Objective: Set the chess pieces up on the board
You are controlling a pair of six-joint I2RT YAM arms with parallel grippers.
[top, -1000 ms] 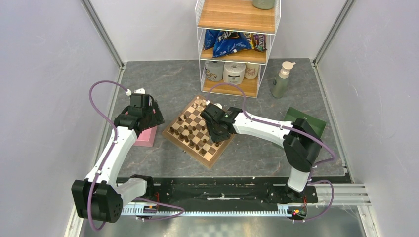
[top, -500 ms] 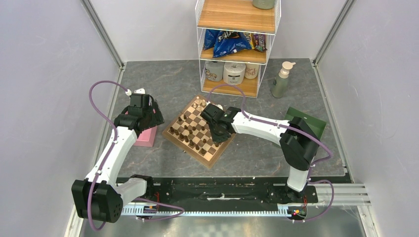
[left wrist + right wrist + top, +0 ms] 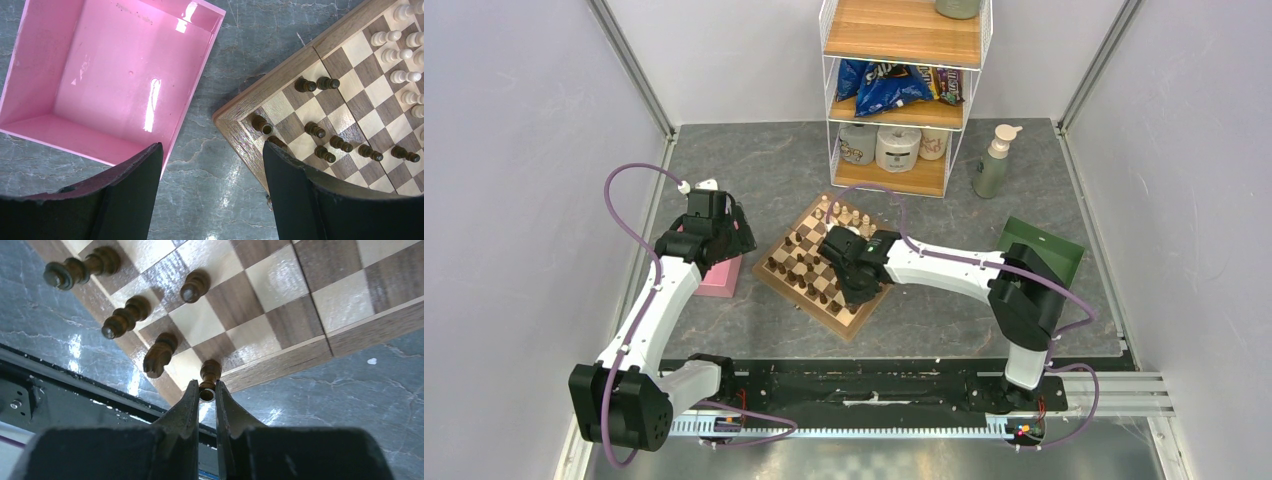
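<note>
Item: right fingers (image 3: 186,407) pinching dark piece (image 3: 210,371) on board (image 3: 280,360) edge square.
Your left fingers (image 3: 132,185): spread, pink box (image 3: 100,75) at their 11 o'clock.

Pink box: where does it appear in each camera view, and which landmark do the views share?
Top external: the pink box is left of centre, just left of the board.
Left wrist: the pink box fills the upper left, open and seen from above, with the board to its right.
Right wrist: the box is not in view; only the board shows.
Shared landmark: the board's wooden border.
</note>
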